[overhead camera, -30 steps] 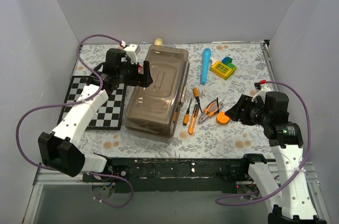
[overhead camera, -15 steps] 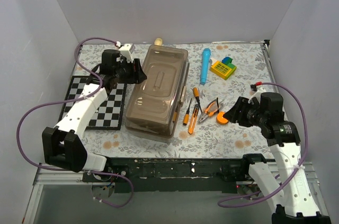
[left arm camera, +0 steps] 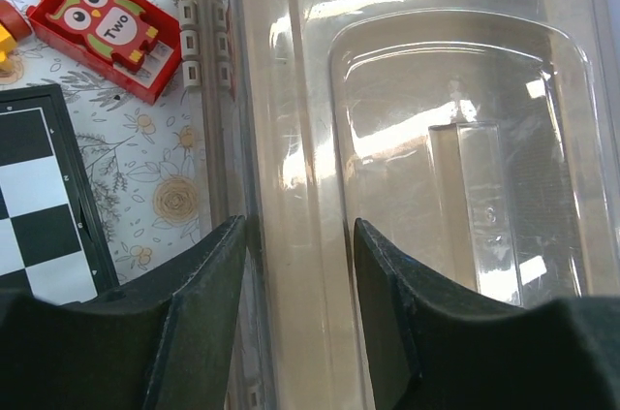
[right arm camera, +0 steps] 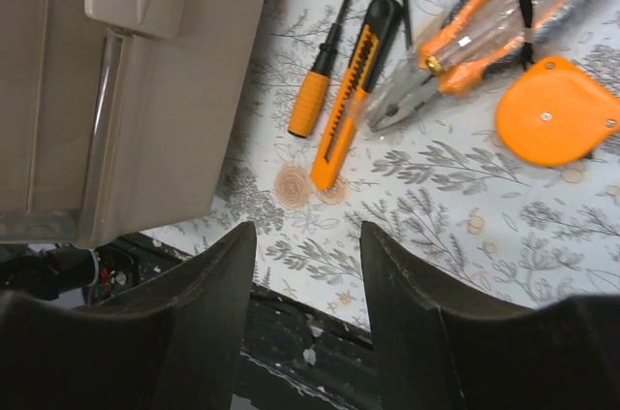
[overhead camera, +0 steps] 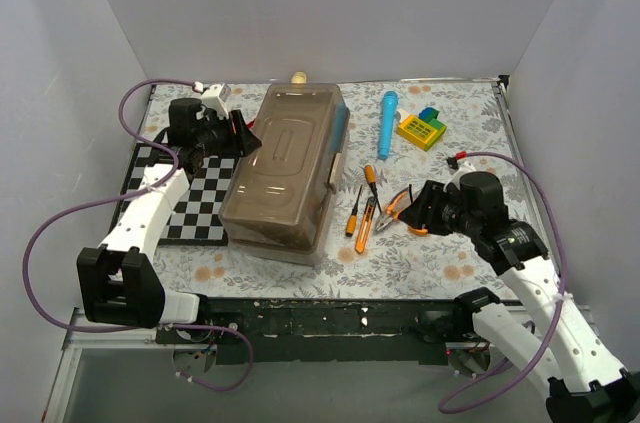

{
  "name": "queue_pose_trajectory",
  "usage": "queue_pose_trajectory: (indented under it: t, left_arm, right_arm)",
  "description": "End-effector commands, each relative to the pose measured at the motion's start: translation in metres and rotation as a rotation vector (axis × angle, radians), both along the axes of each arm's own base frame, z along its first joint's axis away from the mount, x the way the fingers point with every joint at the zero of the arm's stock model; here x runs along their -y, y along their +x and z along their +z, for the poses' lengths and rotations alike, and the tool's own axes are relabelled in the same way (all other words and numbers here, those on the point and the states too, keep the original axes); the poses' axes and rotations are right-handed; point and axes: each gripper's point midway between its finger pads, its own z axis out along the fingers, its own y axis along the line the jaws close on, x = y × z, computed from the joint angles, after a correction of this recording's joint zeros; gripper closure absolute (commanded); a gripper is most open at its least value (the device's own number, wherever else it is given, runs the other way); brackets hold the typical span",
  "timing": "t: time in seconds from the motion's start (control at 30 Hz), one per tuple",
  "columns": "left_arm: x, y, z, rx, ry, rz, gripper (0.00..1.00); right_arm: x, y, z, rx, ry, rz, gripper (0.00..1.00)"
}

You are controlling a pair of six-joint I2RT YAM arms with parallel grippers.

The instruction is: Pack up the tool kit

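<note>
Toolbox [overhead camera: 285, 171] edge sits between the spread left gripper [left arm camera: 298, 265] fingers (contact unclear); right gripper [right arm camera: 308, 279] hovers unclenched above the pliers [right arm camera: 325, 66].

Left hand [left arm camera: 298, 265] seemingly parted, right hand [right arm camera: 308, 279] with fingers apart

We see a floral-patterned table [overhead camera: 300, 268]; the toolbox [overhead camera: 283, 171] sits on it; left of the toolbox lies a checkerboard [overhead camera: 188, 198]; right of it, screwdrivers [overhead camera: 355, 211], pliers [overhead camera: 399, 205], a blue tool [overhead camera: 387, 124], a yellow block [overhead camera: 421, 128].
</note>
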Motion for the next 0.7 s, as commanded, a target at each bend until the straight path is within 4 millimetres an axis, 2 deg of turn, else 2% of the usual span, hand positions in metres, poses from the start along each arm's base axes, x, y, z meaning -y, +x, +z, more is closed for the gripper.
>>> queue_pose_trajectory:
  t: [0.0,0.13,0.43,0.57,0.63,0.67]
  left_arm:
    - [-0.053,-0.025,-0.086,-0.249,0.201,0.128,0.73]
    - [-0.063,-0.024,-0.088,-0.248,0.236,0.159,0.72]
    - [-0.090,-0.025,-0.094,-0.254,0.328,0.244,0.65]
    - [-0.100,-0.026,-0.093,-0.254,0.357,0.278,0.62]
    - [-0.105,-0.028,-0.094,-0.256,0.376,0.296,0.60]
    - [-0.114,-0.028,-0.093,-0.254,0.409,0.329,0.59]
  right_arm:
    - [-0.033,0.022,0.017,0.077,0.110,0.000,0.43]
    - [-0.064,0.024,0.018,0.079,0.123,0.064,0.41]
    - [-0.151,0.021,0.019,0.090,0.156,0.276,0.37]
    - [-0.181,0.025,0.014,0.078,0.175,0.353,0.36]
    - [-0.195,0.030,0.019,0.084,0.196,0.381,0.36]
    - [-0.200,0.032,0.017,0.082,0.197,0.391,0.36]
